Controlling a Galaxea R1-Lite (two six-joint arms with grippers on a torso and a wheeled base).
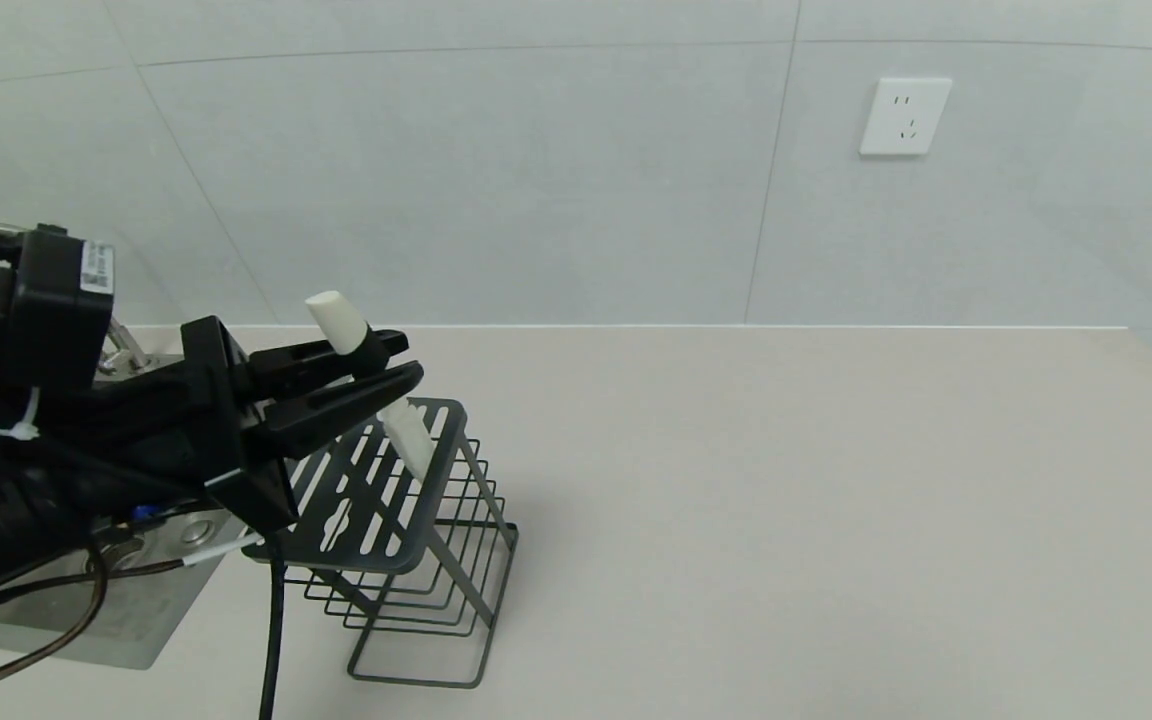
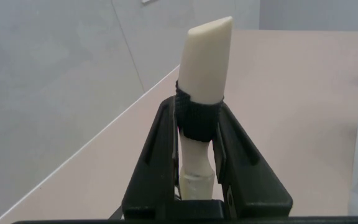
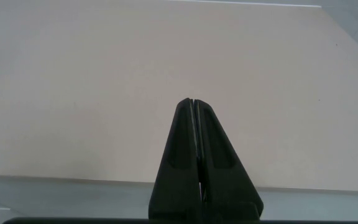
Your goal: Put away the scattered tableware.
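Note:
My left gripper [image 1: 381,365] is shut on a white utensil [image 1: 336,318] with a black band round its handle. It holds the utensil tilted above the slotted top of the dark wire rack [image 1: 391,520]. The utensil's lower end [image 1: 406,440] reaches down to the rack's top plate; whether it sits in a slot I cannot tell. In the left wrist view the white handle [image 2: 205,62] stands up between the black fingers [image 2: 157,155], clamped at the band. My right gripper [image 3: 195,109] is shut with nothing in it, over bare beige tabletop [image 3: 104,74].
A metal sink or tray [image 1: 106,600] lies at the table's near left, partly behind my left arm. The beige table [image 1: 786,500] stretches wide to the right of the rack. A grey tiled wall with a white socket [image 1: 904,115] stands behind.

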